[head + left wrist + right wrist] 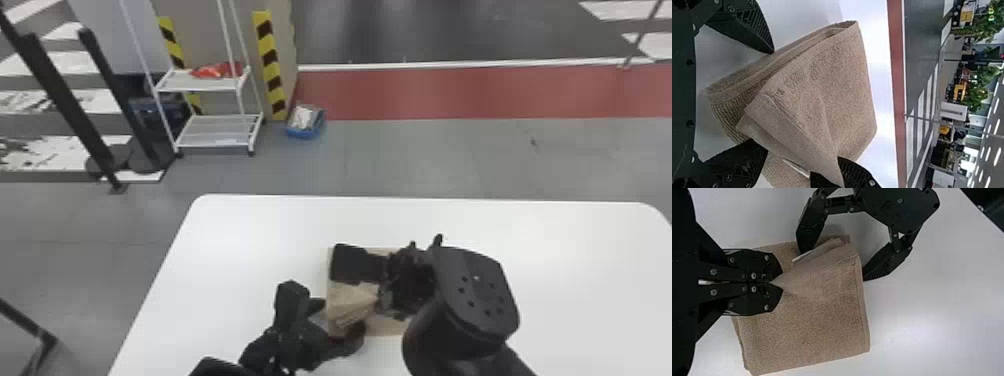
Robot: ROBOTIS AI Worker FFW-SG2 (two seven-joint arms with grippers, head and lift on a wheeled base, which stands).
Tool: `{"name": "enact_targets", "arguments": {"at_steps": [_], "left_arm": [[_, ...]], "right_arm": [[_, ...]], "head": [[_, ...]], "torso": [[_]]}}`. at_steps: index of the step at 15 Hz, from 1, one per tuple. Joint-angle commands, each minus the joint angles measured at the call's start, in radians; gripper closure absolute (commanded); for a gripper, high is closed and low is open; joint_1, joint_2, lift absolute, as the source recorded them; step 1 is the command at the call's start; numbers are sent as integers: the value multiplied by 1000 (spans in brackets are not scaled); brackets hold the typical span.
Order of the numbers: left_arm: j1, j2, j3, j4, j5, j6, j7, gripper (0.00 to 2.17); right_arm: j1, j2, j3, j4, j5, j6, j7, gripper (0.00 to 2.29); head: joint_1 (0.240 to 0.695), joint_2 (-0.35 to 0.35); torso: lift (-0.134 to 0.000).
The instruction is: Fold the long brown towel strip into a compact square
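Note:
In the head view the brown towel [350, 305] lies folded into layers near the table's middle. My right gripper [379, 299] is over it, and my left gripper [334, 320] is at its near left side. The right wrist view has my right gripper [774, 282] shut on a pinched peak of the towel [809, 325]. Farther off there, the left gripper's two fingers stand apart on either side of a towel corner. In the left wrist view the towel [828, 86] rises in folds between the spread fingers of my left gripper [770, 98].
A white table [250, 225] holds the towel. On the floor beyond stand a white wire rack [215, 131] and a blue bin [305, 121], at the back left. Both arms are close together over the table.

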Motion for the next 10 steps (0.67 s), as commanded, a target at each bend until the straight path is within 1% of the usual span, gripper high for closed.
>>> {"name": "enact_targets", "arguments": {"at_steps": [1,5,8,9,10], "left_arm": [[4,0,-1,-3,0,-3,0,144],[7,1,1,-6,0,0,0,144],[7,1,1,-8,0,0,0,144],[7,1,1,-6,0,0,0,144],[7,1,1,-6,0,0,0,144]], "right_arm": [[6,1,9,-2,3,5,2,1180],[12,-2,7,4,17,-4,7,1180],[14,-2,4,16,31,-7,-8,1163],[14,-2,4,19,31,-4,-13,1126],[17,-1,6,21,29,-1,-18,954]], "head": [[695,108],[695,113],[695,108],[695,106],[695,102]], "torso": [[0],[0],[0],[0],[0]]}}
